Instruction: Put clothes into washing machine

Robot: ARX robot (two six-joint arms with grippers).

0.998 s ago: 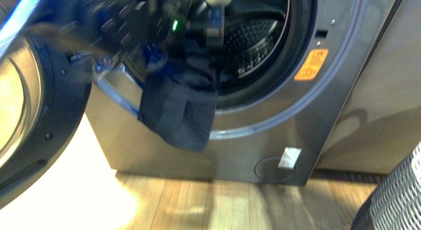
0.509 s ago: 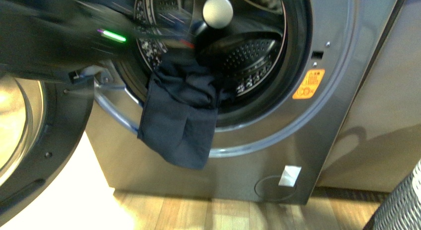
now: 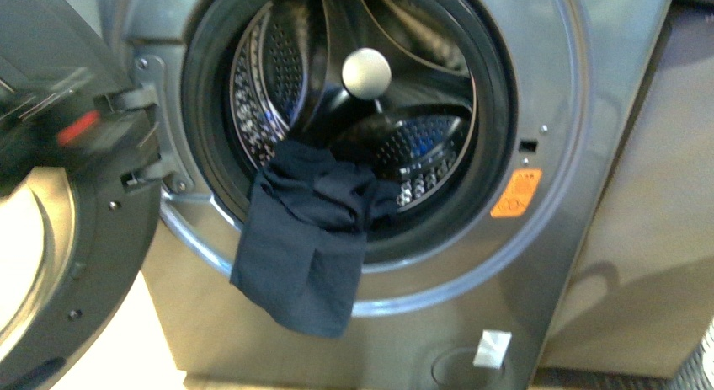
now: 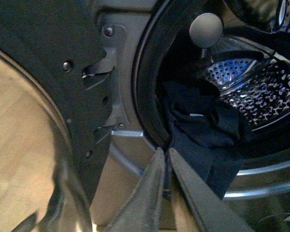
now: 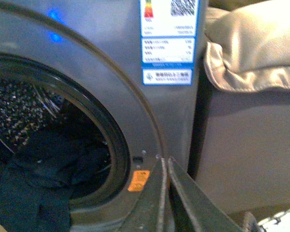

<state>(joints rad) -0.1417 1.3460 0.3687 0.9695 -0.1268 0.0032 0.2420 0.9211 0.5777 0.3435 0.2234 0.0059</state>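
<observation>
Dark navy garment [image 3: 305, 234], plain thin fabric, creased, is draped over the washing machine [image 3: 547, 238] gasket at the lower left of the porthole, top inside the drum, the rest hanging down the silver front. My left gripper [image 4: 163, 166] and right gripper [image 5: 165, 169] are both closed with fingers together, holding nothing.

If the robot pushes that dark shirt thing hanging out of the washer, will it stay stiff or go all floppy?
Probably floppy: the clothes drape limply over the washing machine door rim, folded and creased. They look thin, so likely light. A push may just bunch them up, and the hanging half might slide out.
</observation>
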